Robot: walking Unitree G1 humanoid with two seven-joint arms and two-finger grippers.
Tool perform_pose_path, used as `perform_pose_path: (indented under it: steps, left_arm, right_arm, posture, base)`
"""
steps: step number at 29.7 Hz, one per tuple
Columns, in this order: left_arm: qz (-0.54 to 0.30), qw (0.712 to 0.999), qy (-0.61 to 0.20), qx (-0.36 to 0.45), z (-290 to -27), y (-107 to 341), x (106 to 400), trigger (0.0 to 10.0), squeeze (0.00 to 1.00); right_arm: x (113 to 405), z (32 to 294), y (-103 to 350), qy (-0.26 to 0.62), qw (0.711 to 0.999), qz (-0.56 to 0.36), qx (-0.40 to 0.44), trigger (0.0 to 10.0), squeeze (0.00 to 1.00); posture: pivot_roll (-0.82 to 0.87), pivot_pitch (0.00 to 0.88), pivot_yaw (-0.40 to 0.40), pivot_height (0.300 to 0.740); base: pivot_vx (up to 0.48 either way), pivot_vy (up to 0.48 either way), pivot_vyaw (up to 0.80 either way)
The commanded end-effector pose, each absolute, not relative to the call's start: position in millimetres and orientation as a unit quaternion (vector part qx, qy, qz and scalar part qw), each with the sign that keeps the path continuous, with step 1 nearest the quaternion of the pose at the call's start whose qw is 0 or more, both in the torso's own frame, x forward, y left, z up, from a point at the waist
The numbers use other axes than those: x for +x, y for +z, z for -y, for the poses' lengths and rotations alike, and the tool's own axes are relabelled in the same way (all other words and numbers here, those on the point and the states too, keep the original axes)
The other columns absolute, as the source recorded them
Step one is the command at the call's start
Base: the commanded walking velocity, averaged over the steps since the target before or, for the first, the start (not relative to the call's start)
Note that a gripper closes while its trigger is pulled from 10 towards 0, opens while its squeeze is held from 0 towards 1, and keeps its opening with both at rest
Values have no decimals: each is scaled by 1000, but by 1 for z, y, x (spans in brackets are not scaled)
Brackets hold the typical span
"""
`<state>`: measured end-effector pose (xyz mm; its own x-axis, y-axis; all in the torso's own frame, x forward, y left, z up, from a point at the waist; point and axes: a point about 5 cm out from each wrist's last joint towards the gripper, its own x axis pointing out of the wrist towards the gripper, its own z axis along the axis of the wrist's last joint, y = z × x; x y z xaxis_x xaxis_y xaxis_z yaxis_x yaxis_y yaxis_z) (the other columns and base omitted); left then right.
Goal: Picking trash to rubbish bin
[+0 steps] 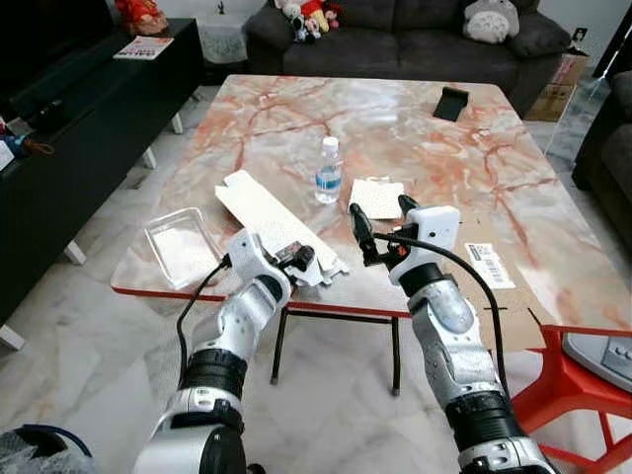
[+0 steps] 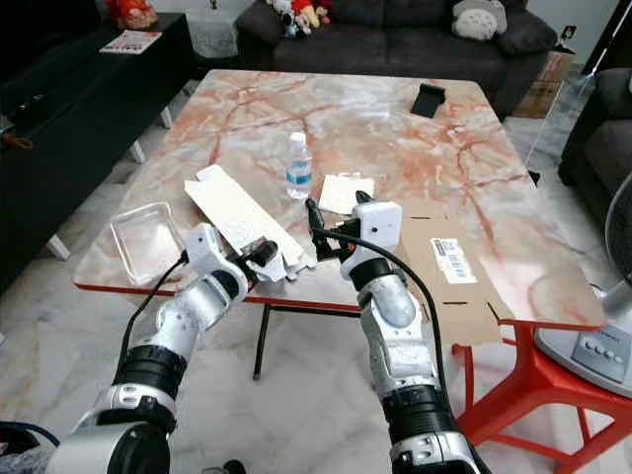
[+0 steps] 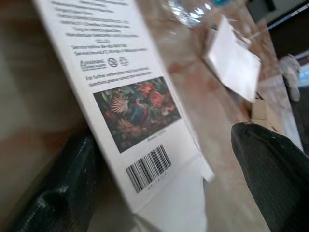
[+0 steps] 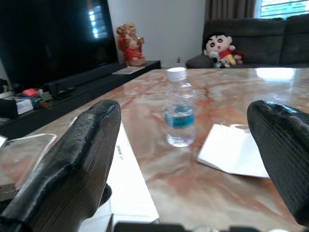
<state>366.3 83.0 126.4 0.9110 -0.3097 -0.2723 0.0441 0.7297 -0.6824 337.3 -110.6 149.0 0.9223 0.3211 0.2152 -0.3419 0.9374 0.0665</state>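
Marble table [image 1: 553,188] in a living room, sofa past the far edge, dark cabinet along the left; I see part of the bin at the bottom left. Nothing looks binned yet, all trash is on the table, so I'd call this the first pick. My left gripper [image 1: 299,260] is at the near edge, fingers spread either side of the end of the white box [image 1: 262,212], flattened, barcode end toward me; not closed on it yet as far as I can tell. Right gripper [image 1: 380,222] hovers over the near edge, wide open, holding nothing, aimed at the bottle [image 1: 329,172]. Count: one white box, one bottle mid-table, one white paper [image 1: 376,197] just beside it, one clear tray [image 1: 183,245] at the near left corner, one flat brown cardboard [image 1: 499,281] at the near right, one black object [image 1: 452,103] by the far edge.
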Motion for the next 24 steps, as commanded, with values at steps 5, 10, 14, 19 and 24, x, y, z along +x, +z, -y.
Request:
perform_pose_path:
  steps: [5, 10, 14, 19, 24]
  left_arm:
    - [-198, 904, -122, -359, -66, 137, 370, 10000, 0]
    - [-221, 899, -120, -359, -62, 129, 368, 10000, 0]
    - [-225, 899, -113, -359, -59, 126, 366, 0, 0]
    - [-224, 899, -114, -359, -57, 125, 365, 0, 0]
    - [-214, 903, -105, -356, -58, 125, 365, 0, 0]
  right_arm:
    - [338, 111, 153, 163, 979, 108, 55, 10000, 0]
    - [337, 110, 151, 161, 979, 109, 58, 10000, 0]
    - [335, 110, 149, 160, 979, 108, 59, 10000, 0]
    - [334, 111, 148, 158, 980, 107, 59, 10000, 0]
    - [333, 109, 147, 159, 980, 107, 61, 10000, 0]
  posture:
    - [-199, 84, 28, 740]
    - [-204, 74, 40, 740]
    - [-204, 63, 47, 740]
    - [-205, 55, 50, 740]
    - [-207, 41, 54, 740]
  base:
    - [0, 0, 0]
    - [0, 0, 0]
    - [0, 0, 0]
    - [0, 0, 0]
    - [0, 0, 0]
